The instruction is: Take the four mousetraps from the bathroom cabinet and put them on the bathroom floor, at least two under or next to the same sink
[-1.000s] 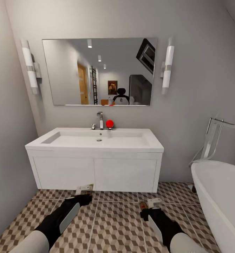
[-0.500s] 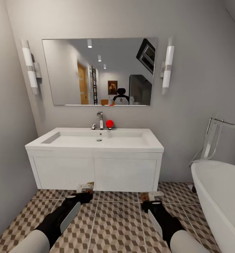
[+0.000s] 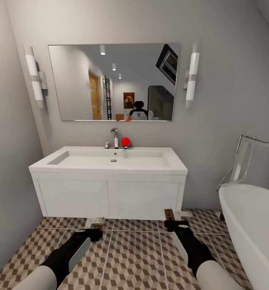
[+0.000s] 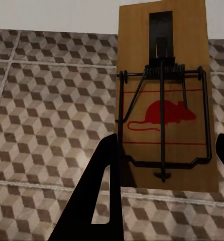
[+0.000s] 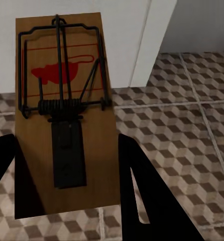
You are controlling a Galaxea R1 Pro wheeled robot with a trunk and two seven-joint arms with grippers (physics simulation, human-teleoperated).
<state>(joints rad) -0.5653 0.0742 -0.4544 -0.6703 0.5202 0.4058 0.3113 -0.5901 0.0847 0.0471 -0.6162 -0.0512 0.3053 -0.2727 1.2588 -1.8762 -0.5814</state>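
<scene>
Nearest the camera, low in the head view, both black forearms reach forward over the bathroom floor [image 3: 130, 257], its square tiles printed with brown, beige and white cubes. At the end of the left arm the left tool [image 3: 95, 228] is clamped on a mousetrap [image 3: 94, 221]; the left wrist view shows that wooden board [image 4: 164, 95] held between the two dark fingers [image 4: 99, 196], with its black spring, wire bar and red mouse print facing the camera and the tiles behind it. Across from it the right tool [image 3: 175, 220] is closed on a second mousetrap [image 3: 169, 214], which in the right wrist view is a brown board [image 5: 67, 110] gripped at its sides by the black fingers [image 5: 142, 196], the metal frame and red mouse outline uppermost, above the floor near the corner of the white unit. Both traps are held low, close to the tiles and just in front of the underside of the wall-hung unit; whether either touches the floor cannot be told. Beyond them stands the bathroom sink [image 3: 110, 161], a wide white basin with a chrome tap [image 3: 115, 137] and a small red ball [image 3: 126, 141] beside it. Off to the right curves the white bathtub [image 3: 251, 225], and on the wall behind hangs a mirror [image 3: 114, 82] between two tube lights.
</scene>
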